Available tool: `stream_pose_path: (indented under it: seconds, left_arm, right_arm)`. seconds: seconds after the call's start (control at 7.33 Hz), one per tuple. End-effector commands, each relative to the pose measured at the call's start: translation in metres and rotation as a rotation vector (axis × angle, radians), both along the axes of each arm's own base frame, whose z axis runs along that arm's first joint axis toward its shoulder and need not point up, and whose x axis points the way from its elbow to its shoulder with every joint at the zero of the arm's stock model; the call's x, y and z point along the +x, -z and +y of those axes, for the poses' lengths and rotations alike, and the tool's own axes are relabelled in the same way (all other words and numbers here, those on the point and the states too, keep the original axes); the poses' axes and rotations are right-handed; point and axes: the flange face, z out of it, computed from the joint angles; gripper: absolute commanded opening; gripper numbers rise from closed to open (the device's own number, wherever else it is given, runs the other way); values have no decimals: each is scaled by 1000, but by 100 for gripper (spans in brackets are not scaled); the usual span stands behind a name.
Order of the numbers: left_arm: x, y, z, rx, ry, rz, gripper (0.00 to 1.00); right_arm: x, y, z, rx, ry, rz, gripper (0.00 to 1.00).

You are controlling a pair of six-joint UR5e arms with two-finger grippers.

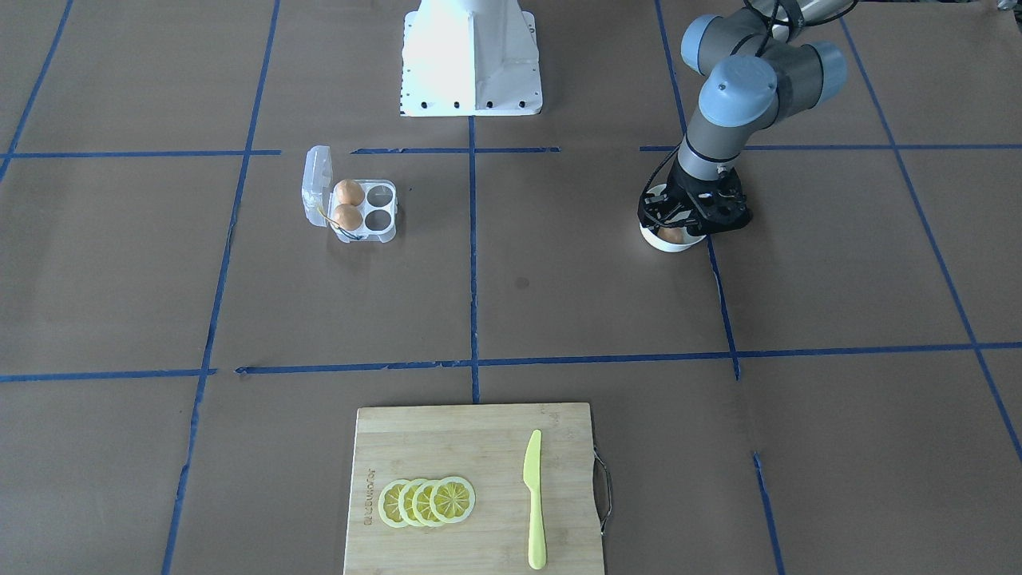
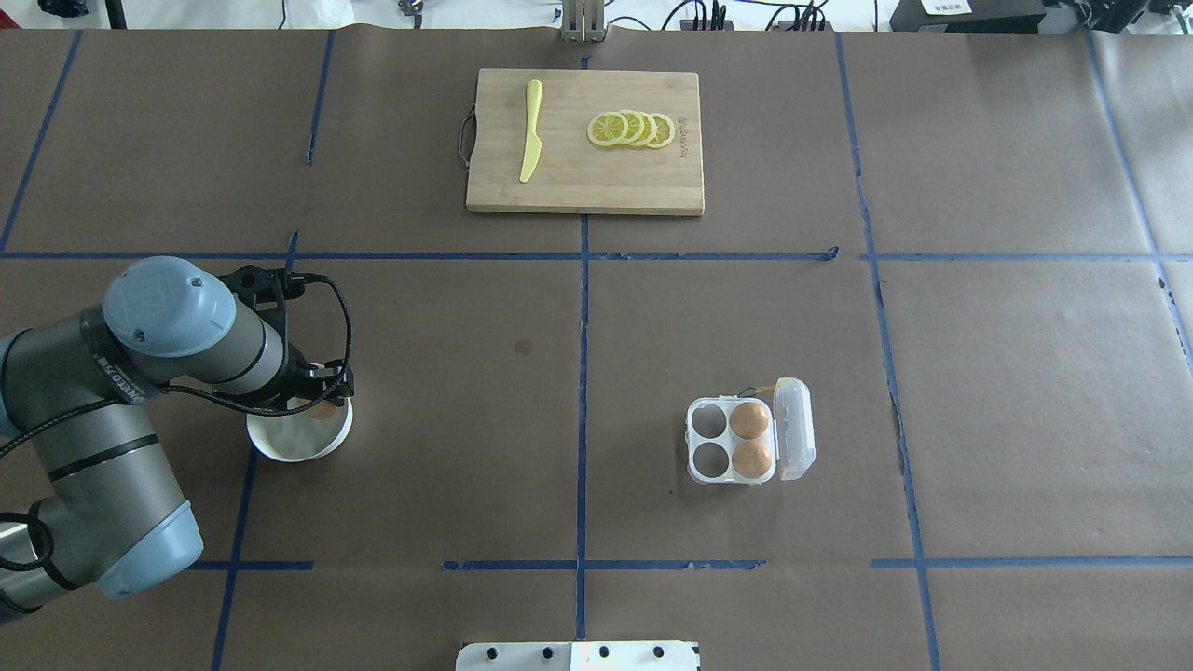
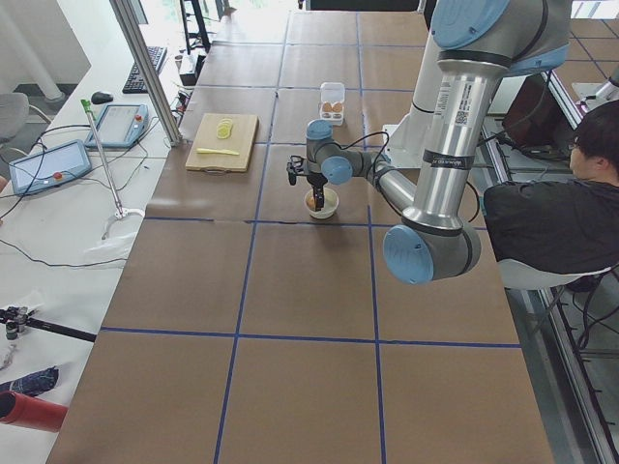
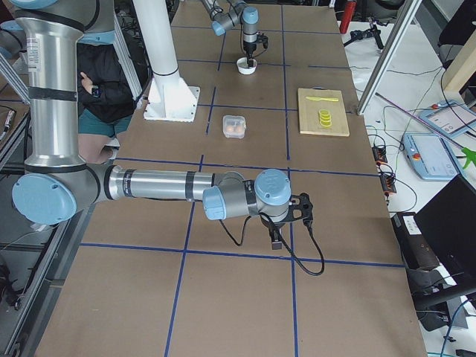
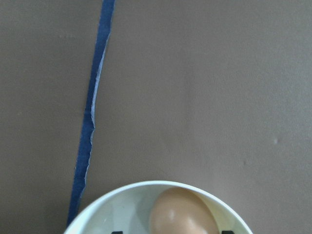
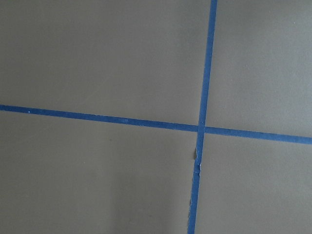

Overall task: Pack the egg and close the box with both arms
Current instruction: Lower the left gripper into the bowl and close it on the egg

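The clear box [image 2: 718, 440] lies open on the table, its lid [image 2: 795, 429] folded out to the side. Two eggs [image 2: 749, 420] fill the cells by the hinge; the other two cells are empty. A third egg [image 2: 323, 410] lies in the white bowl [image 2: 296, 442]. My left gripper [image 2: 322, 396] is lowered into the bowl over this egg. In the left wrist view the egg [image 5: 183, 214] sits between dark fingertips [image 5: 116, 232] that stand apart from it, so the gripper is open. My right gripper [image 4: 277, 239] hangs over bare table far from the box; I cannot tell if it is open.
A wooden cutting board [image 2: 582, 177] with a yellow knife [image 2: 530, 130] and lemon slices [image 2: 632, 129] lies at the table's far side. The white robot base [image 1: 471, 60] stands behind the box. A seated person [image 3: 542, 222] is beside the table.
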Motion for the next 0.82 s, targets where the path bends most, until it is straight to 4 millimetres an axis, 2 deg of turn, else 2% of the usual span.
stream_pose_path:
  seconds: [0.0,0.14,0.41,0.55,0.68]
  left_arm:
    - [0,-3,0,-4,0,-6,63]
    - [0,-4,0,-4,2,-7,56]
    - [-4,0,-1,0,7,-1,11]
    - [-10,5,-2,5,13,10,0]
    - [-18,17,0,12,22,26,0]
  right_arm:
    - [0,0,1,1,1,0,100]
    - [0,0,1,0,0,0,100]
    - [0,0,1,-1,0,0,100]
    - [0,0,1,0,0,0,100]
    - [0,3,1,5,0,0,100]
